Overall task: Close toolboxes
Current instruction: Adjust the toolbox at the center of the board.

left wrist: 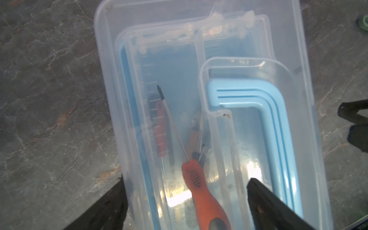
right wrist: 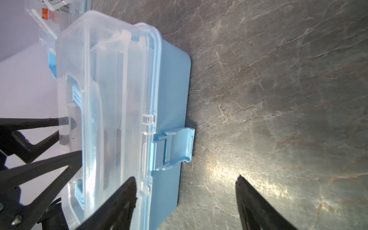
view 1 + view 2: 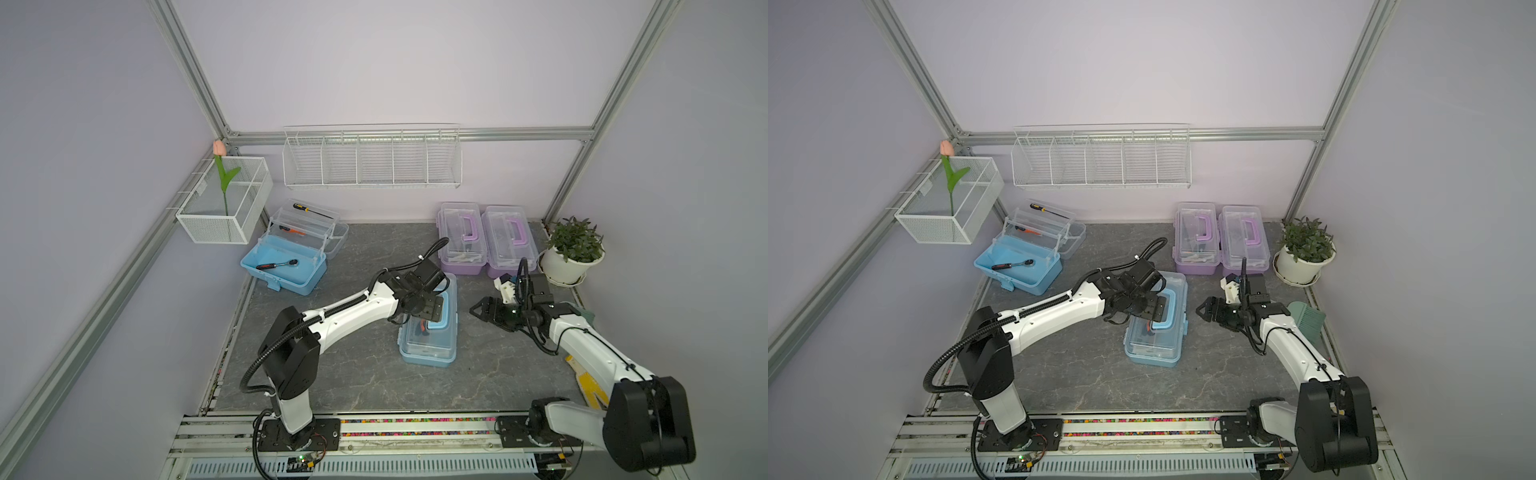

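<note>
Pressing the latch (image 2: 177, 147) shut looks like the step in hand. The near light blue toolbox (image 3: 430, 340) stands in the middle of the tabletop (image 3: 353, 374). Its clear lid (image 2: 111, 95) lies down on the base, but the latch sticks outward and seems not snapped. The right gripper (image 2: 185, 178), jaws wide and holding nothing, is just beside that latch side. The left gripper (image 1: 185, 180), also wide and empty, hovers over the lid near the handle (image 1: 258, 111). I think the left one should press the lid flat while the right pushes the latch squarely, so the box does not slide. The other light blue toolbox (image 3: 286, 257) stands open; both purple toolboxes (image 3: 461, 241) look closed.
</note>
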Available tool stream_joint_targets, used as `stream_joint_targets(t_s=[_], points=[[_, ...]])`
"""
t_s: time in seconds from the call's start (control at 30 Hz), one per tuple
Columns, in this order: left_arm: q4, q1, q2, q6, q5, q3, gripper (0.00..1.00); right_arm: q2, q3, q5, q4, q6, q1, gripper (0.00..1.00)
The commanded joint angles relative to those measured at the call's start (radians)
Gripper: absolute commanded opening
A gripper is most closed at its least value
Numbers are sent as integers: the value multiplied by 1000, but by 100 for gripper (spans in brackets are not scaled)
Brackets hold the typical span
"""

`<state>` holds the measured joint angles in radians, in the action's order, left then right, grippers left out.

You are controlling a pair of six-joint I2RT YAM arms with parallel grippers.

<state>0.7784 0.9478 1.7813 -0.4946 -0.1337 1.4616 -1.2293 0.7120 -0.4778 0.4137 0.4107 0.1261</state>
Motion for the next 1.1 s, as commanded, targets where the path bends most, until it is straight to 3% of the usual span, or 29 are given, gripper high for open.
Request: stream_joint_targets(t_s=[0.0,0.17,0.43,0.7,1.07], points=[[45,-19,7,-10,-14,-25,85,-15,-26,-58,-36,-13,-3,79],[5,-68,-25,-24,17,-123,76,-30,-50,-112,-79,-1,-2,79],[-74,-166,-112,-53,83,-306,70,-75,-118,-226,-268,78,65,80],[-137,-233,-214,-77,138,-455,68,-193,-219,-324,-738,317,157,81],[-131,-238,-246,-78,140,-460,66,-449,-286,-359,-1392,641,191,88]])
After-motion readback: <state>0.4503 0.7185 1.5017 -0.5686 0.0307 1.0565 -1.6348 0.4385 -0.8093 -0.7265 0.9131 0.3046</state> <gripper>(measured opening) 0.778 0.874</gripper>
